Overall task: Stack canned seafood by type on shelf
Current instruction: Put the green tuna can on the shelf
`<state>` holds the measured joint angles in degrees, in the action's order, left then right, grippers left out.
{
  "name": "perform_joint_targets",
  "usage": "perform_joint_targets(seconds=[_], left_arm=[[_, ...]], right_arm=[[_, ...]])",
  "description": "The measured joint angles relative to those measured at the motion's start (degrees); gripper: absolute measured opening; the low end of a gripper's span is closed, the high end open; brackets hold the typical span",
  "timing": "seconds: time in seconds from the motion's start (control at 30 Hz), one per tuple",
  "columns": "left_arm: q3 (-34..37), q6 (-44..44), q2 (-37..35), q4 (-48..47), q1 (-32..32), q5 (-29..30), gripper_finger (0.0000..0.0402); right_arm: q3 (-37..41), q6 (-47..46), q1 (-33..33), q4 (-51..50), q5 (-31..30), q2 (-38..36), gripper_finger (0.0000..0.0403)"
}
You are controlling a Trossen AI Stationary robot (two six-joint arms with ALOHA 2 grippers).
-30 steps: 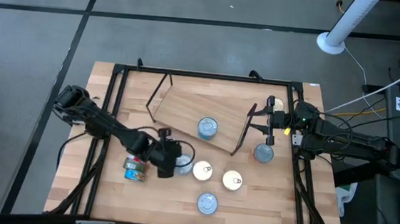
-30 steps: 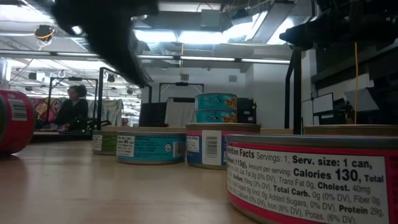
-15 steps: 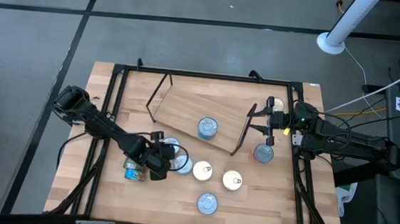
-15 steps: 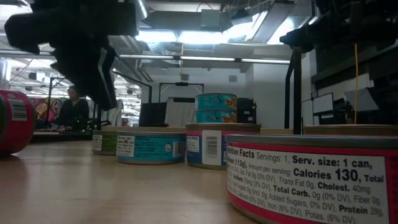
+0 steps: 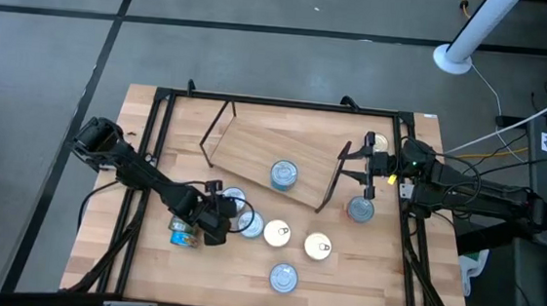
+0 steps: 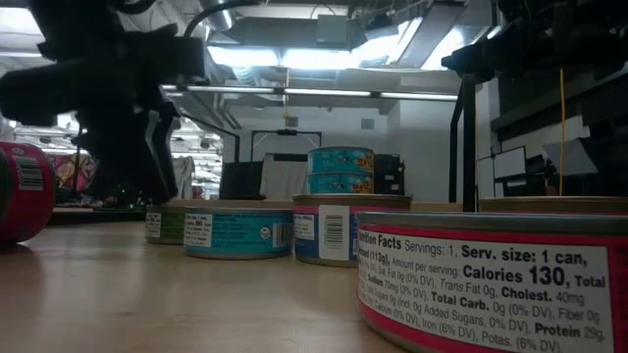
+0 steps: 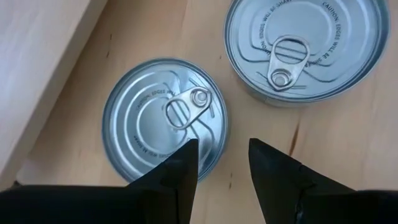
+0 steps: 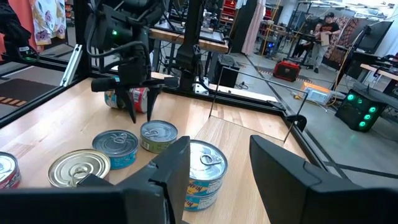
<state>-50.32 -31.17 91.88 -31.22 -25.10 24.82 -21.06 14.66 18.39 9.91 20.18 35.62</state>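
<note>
Several round tins stand on the tabletop. Two teal-labelled ones are stacked on the light-wood shelf (image 5: pixel 259 152), silver lid up (image 5: pixel 284 174) (image 8: pixel 202 167). My left gripper (image 5: pixel 214 217) (image 7: pixel 221 149) is open and hangs pointing down over two silver-lidded tins (image 7: pixel 165 118) (image 7: pixel 305 46). One finger is over the nearer tin's lid, the other outside its rim; no touch shows. A red-green tin (image 5: pixel 184 232) lies on its side just left of that gripper. My right gripper (image 5: pixel 368 166) (image 8: pixel 214 163) is open and holds nothing, at the shelf's right end.
Two gold-lidded tins (image 5: pixel 275 233) (image 5: pixel 317 245) and a silver one (image 5: pixel 283 277) stand toward the near edge. A red tin (image 5: pixel 360 210) and a gold-lidded one (image 5: pixel 380 142) are by the right arm. Black frame rails (image 5: pixel 157 144) edge the table. People show in the room behind.
My left gripper has moved a little toward the table's left edge and come down toward the two silver-lidded tins, which it covered a second ago. The tins have stayed in place.
</note>
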Motion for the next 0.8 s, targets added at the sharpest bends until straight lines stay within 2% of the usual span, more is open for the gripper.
perform_joint_targets(seconds=[0.53,0.8], left_arm=[[1.3,2.7,0.4,3.0,0.4,1.4,0.0136],[1.0,3.9,4.1,4.4,0.5,3.0,0.0136]], right_arm=[[0.0,0.0,0.0,0.0,0.0,0.0,0.0168],[0.0,0.0,0.0,0.0,0.0,0.0,0.0168]])
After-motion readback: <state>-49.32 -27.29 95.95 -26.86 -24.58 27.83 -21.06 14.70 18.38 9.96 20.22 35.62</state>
